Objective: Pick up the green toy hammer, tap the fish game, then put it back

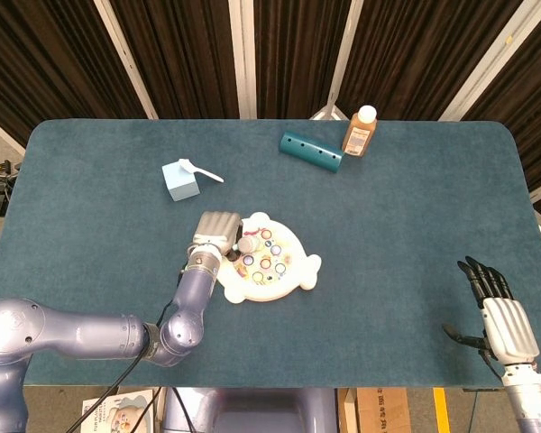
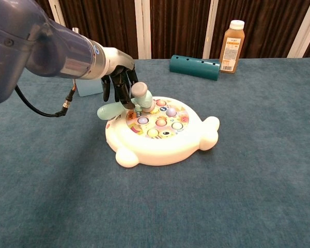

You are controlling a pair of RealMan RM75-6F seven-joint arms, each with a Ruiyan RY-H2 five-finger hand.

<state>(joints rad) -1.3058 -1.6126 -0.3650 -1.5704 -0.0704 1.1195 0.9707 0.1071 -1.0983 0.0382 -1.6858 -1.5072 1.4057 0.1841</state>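
My left hand (image 2: 119, 85) (image 1: 215, 229) grips the pale green toy hammer (image 2: 125, 105) by its handle. The hammer head (image 2: 143, 97) (image 1: 249, 243) is down on the back left pegs of the white fish game (image 2: 160, 132) (image 1: 267, 260), which lies in the middle of the teal table. The handle end pokes out to the left below my fingers. My right hand (image 1: 502, 316) rests near the table's front right corner, fingers stretched out and holding nothing; only the head view shows it.
A light blue box with a white spoon (image 1: 182, 178) (image 2: 85, 87) stands behind the left hand. A dark teal tube (image 1: 311, 151) (image 2: 195, 66) and an orange-brown bottle (image 1: 360, 132) (image 2: 231, 46) are at the back of the table.
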